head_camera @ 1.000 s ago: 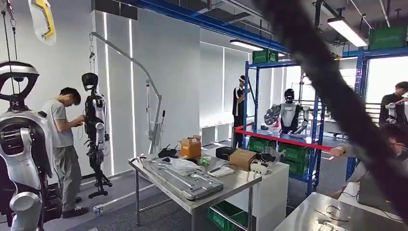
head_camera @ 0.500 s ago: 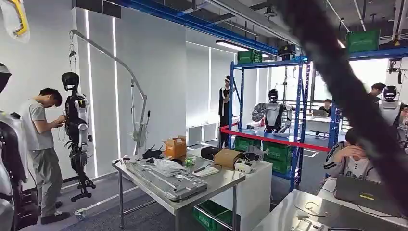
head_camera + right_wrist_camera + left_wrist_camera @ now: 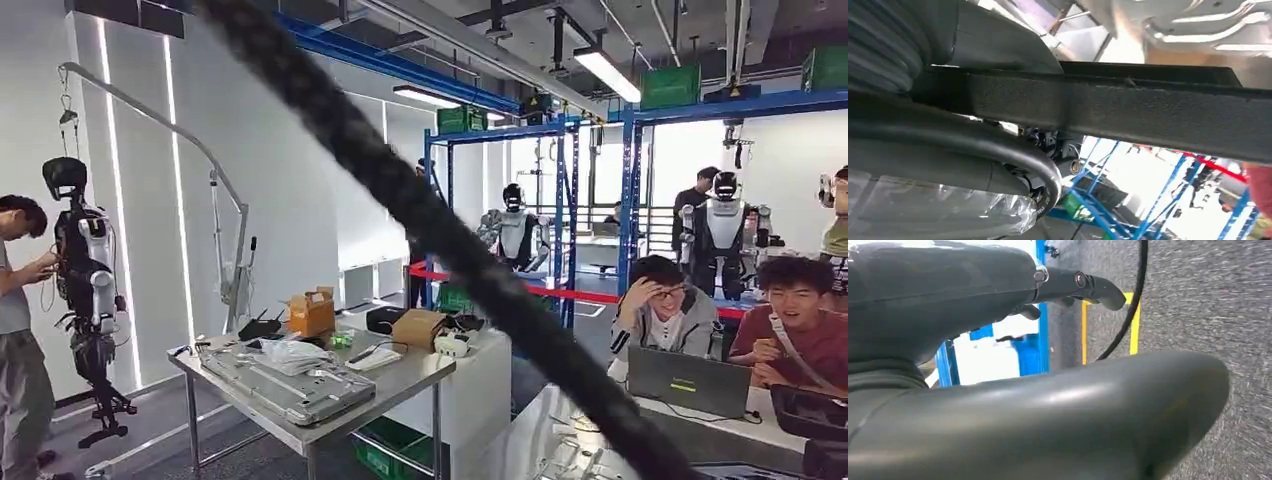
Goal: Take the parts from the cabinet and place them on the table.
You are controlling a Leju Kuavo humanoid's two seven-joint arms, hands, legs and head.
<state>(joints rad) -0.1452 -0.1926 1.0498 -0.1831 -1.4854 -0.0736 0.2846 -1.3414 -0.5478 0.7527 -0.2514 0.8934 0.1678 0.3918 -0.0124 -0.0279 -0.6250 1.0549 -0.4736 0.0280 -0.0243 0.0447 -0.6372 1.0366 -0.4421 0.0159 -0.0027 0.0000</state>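
In the right wrist view my right hand (image 3: 903, 75) grips a long black bar-shaped part (image 3: 1128, 107) that runs across the picture. Beside it lie a dark curved hose (image 3: 1013, 160) and a piece of clear plastic wrap (image 3: 948, 212); the bar hides the fingers. My left hand (image 3: 1013, 340) hangs over grey carpet with its fingers (image 3: 1088, 285) stretched out and its thick thumb (image 3: 1073, 415) apart, nothing in it. A steel table (image 3: 405, 378) with metal plates (image 3: 290, 385) stands ahead on the left, and a second steel tabletop (image 3: 535, 435) lies low on the right.
A thick black braided cable (image 3: 440, 235) slants across the head view close to the camera. Two people sit behind a laptop (image 3: 685, 380) at right. Blue shelving racks (image 3: 625, 200) with other robots stand behind. A person and a hanging robot (image 3: 85, 280) are at far left.
The camera has swung to the right, so the whole scene has slid left. The seated people and the right-hand racks have come into view. The braided cable now crosses the middle.
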